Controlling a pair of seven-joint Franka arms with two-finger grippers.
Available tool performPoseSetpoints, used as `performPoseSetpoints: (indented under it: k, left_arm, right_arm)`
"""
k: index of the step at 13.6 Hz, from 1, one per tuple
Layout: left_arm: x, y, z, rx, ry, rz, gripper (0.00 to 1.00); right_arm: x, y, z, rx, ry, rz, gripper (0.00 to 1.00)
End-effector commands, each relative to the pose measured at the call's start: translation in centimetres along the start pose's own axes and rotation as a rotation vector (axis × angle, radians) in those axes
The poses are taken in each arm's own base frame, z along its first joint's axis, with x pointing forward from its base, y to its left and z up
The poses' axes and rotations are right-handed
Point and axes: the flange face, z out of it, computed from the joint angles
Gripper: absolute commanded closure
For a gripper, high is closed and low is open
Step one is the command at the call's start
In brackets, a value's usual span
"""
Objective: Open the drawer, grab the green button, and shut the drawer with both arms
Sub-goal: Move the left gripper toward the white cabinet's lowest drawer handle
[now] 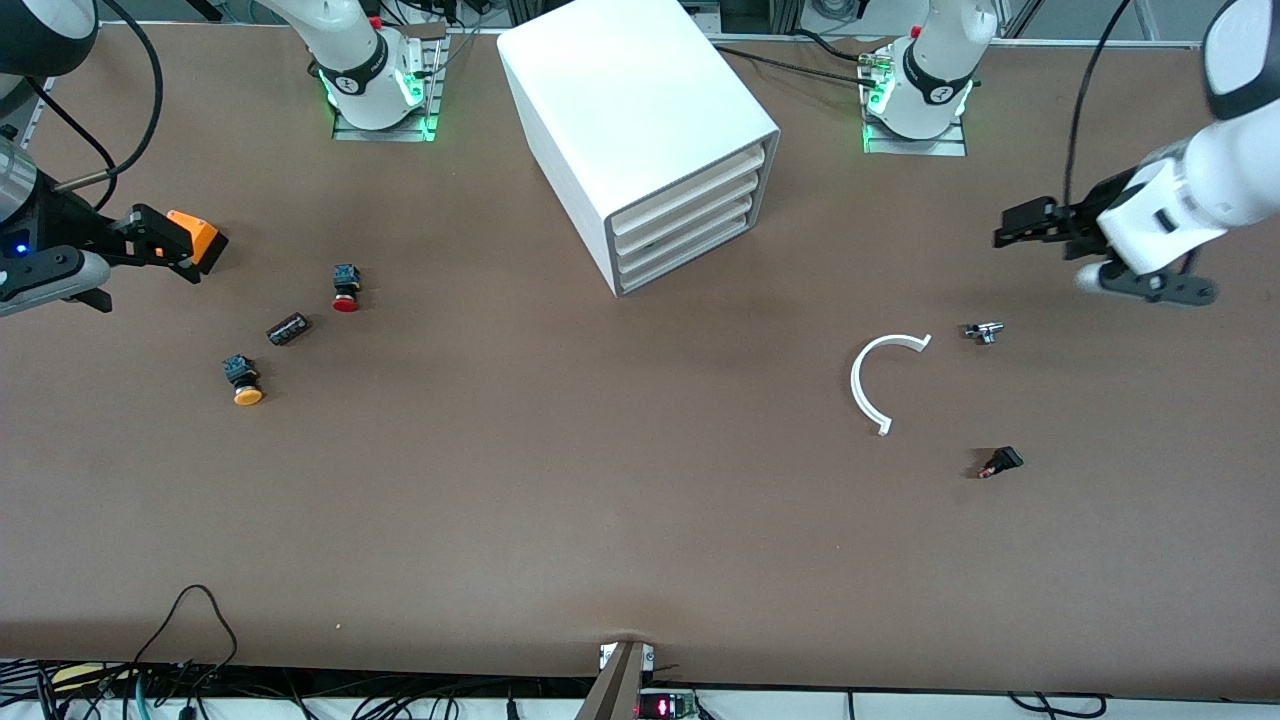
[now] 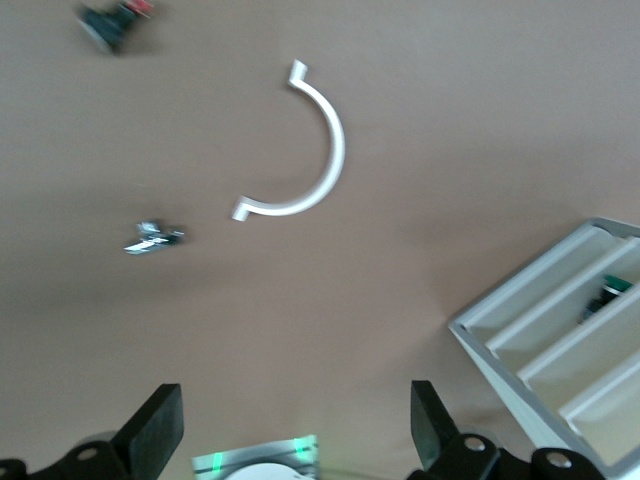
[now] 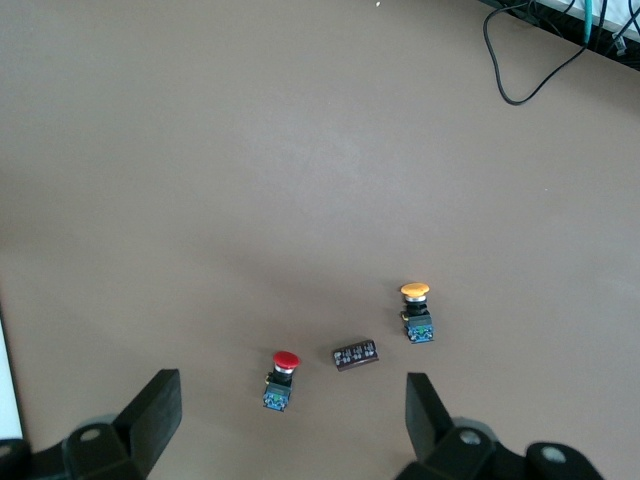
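Note:
The white cabinet (image 1: 640, 110) stands at the middle of the table near the bases. Its four drawers (image 1: 690, 215) are all shut. In the left wrist view the cabinet (image 2: 545, 345) shows its drawer fronts, and a dark thing with a green cap, the button (image 2: 608, 292), shows in a gap of one drawer. My left gripper (image 1: 1022, 224) hangs open and empty over the table toward the left arm's end, also in its wrist view (image 2: 290, 430). My right gripper (image 1: 165, 240), with an orange piece at its tip, is open and empty (image 3: 290, 425) over the right arm's end.
A red-capped button (image 1: 345, 287), a dark block (image 1: 288, 328) and a yellow-orange-capped button (image 1: 243, 382) lie under the right gripper's area. A white curved piece (image 1: 914, 343), a small metal part (image 1: 985, 332) and a small black part (image 1: 1000, 462) lie near the left gripper.

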Motion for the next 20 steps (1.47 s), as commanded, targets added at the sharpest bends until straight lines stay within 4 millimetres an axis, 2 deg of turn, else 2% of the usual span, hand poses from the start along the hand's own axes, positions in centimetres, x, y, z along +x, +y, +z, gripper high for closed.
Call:
performPoseSetpoints:
  k: [1, 3, 6, 12, 15, 20]
  left_arm:
    - [1.1, 1.7, 3.2, -0.096, -0.043, 0.032, 0.00]
    - [2.0, 3.1, 6.2, -0.159, -0.052, 0.069, 0.00]
    - [3.6, 4.3, 12.4, -0.286, -0.074, 0.160, 0.00]
    - [5.8, 8.9, 23.2, -0.553, -0.174, 0.325, 0.03]
    - [5.4, 9.5, 28.0, -0.695, -0.175, 0.388, 0.05]
    - [5.5, 10.6, 34.4, -0.808, -0.188, 0.457, 0.10]
  right_arm:
    - [0.2, 0.0, -0.5, 0.009, -0.001, 0.014, 0.01]
    - [0.2, 0.1, -0.5, 0.009, 0.000, 0.020, 0.01]
    - [0.2, 0.1, -0.5, 0.009, 0.000, 0.022, 0.01]
    - [0.3, 0.1, -0.5, 0.008, 0.007, 0.025, 0.01]
    - [0.3, 0.1, -0.5, 0.009, 0.004, 0.027, 0.01]
    - [0.2, 0.2, -0.5, 0.009, 0.005, 0.030, 0.01]
